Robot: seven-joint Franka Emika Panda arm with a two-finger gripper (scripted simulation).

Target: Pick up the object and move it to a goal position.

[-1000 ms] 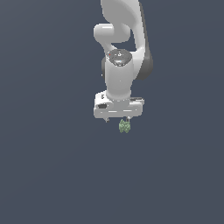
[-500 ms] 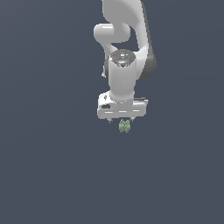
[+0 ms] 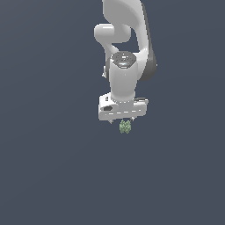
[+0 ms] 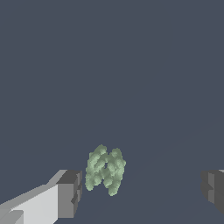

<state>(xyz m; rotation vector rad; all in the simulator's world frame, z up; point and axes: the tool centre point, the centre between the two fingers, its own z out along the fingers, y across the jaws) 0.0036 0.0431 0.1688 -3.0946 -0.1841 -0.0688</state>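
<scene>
Ideally, the spread, empty gripper (image 4: 140, 192) is shifted toward nine o'clock until the bumpy green object (image 4: 105, 169) is centred between the fingers (image 4: 69, 193), then closed evenly.

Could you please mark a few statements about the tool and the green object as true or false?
1. The tool is open. True.
2. The object is smooth and red. False: it is lumpy and mottled pale green.
3. In the wrist view, the object sits closer to one finger than to the other. True.
4. In the exterior view, the object lies far off to the side of the arm. False: it shows just below the tool.
</scene>
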